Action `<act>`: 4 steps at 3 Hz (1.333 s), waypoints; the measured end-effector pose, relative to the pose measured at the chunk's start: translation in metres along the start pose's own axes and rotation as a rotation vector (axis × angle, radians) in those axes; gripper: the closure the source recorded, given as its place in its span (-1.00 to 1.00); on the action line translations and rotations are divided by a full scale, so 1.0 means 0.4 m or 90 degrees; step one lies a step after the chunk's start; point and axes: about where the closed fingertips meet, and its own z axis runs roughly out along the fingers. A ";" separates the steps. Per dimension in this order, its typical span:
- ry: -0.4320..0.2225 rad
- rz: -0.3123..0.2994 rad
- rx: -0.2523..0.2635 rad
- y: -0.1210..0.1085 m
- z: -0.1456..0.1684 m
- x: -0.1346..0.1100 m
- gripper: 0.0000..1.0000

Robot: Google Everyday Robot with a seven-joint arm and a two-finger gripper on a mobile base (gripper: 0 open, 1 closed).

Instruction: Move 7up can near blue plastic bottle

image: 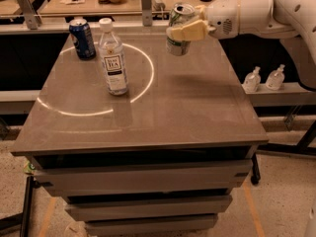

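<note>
Here's the gripper (180, 32), up over the far side of the table (173, 117), fingers clamped around the 7up can (177, 46), which hangs slightly tilted, clear of the surface. The blue plastic bottle (113, 58) stands upright well off to the left, a dark blue can (82, 38) just behind it.
</note>
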 end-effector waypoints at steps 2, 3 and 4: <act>0.065 -0.006 -0.064 0.071 0.108 0.024 1.00; 0.077 0.007 -0.091 0.112 0.173 0.058 1.00; 0.082 0.021 -0.117 0.148 0.240 0.083 1.00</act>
